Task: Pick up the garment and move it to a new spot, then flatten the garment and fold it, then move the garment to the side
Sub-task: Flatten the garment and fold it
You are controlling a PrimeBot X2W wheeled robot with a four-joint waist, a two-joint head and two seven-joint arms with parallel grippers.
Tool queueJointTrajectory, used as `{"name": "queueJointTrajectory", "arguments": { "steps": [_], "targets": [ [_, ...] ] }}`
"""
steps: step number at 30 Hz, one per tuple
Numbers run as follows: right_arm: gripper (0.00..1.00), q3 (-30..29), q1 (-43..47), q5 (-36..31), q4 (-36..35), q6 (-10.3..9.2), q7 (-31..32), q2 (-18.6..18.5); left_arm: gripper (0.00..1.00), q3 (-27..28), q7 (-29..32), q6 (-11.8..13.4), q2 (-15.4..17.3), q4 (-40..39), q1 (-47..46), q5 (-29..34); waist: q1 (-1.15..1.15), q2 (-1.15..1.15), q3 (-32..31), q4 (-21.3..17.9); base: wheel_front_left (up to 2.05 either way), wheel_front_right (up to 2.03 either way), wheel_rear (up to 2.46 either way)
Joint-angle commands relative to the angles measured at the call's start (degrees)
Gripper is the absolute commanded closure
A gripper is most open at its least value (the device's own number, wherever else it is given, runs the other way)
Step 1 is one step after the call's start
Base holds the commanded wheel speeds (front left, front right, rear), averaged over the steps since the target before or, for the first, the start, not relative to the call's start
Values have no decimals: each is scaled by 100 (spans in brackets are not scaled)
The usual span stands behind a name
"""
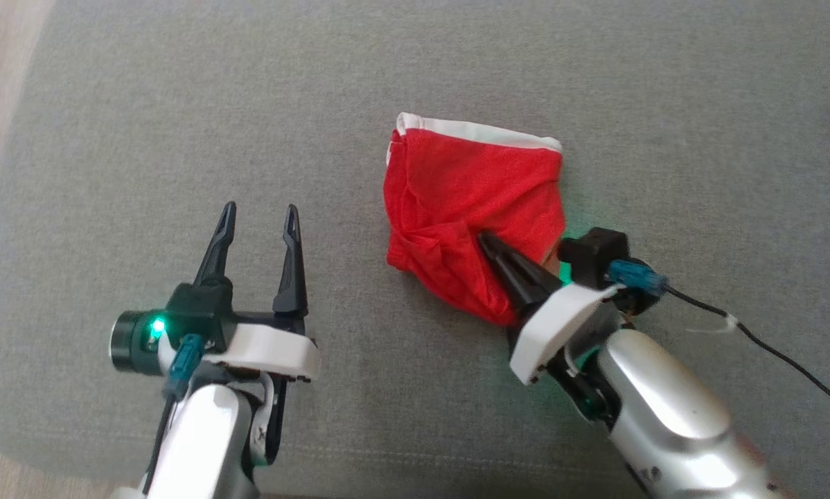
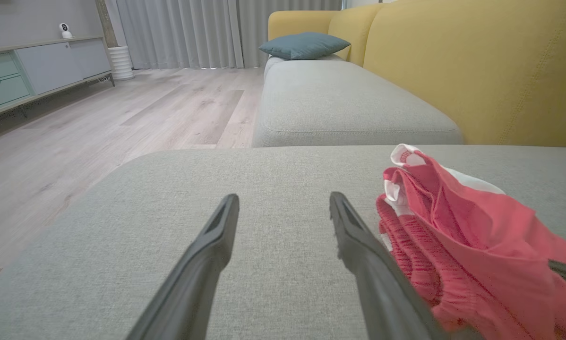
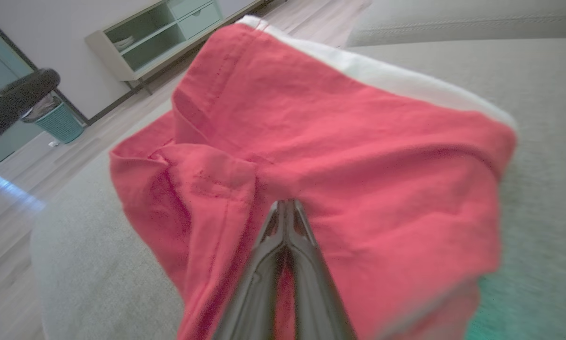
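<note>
Grey woven fabric seat cushion (image 1: 415, 69) spreads across the foreground, with a yellow sofa back (image 2: 476, 71) and pale wood floor (image 2: 122, 118) beyond. A crumpled red cloth garment with a white band along its far edge (image 1: 470, 201) lies on the cushion, right of centre. The right gripper (image 1: 489, 244) has its two dark fingers pressed together, pinching a fold at the garment's near side. The left gripper (image 1: 260, 211) is over bare cushion to the garment's left, apart from it, fingers spread wide and holding nothing. Across the room stands a teal ribbed wastebasket (image 3: 58, 123); its contents cannot be made out. An open pale green shelf unit (image 3: 160, 38) holds pale items too blurred to name.
</note>
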Motion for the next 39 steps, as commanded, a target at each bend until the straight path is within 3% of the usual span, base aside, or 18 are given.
{"name": "queueJointTrajectory", "arguments": {
  "steps": [1,23,29,34,37,39],
  "targets": [
    [100,164,-160,81,-86,20,-100,147,0,176,-29,29,30,-221,-230,54,0,0,50,61,0,0,0],
    [100,2513,-1156,1015,1070,20,-330,375,0,253,-30,-12,-70,-237,-216,82,0,0,54,155,0,0,0],
    [100,2878,-1217,1135,1062,20,-499,349,0,320,-30,-6,-71,-238,-124,94,0,0,-45,34,0,0,0],
    [100,2852,-1168,1208,574,20,-883,100,0,373,-30,-20,-43,-228,-57,112,0,0,-172,-140,0,0,0],
    [0,2404,-1001,1212,160,20,-1093,-157,0,410,-30,-19,-5,-216,13,123,0,0,-293,-287,0,0,0],
    [0,1891,-802,1133,-100,20,-1188,-365,0,430,-30,-17,19,-210,61,128,0,0,-377,-381,0,0,0]
  ]
}}
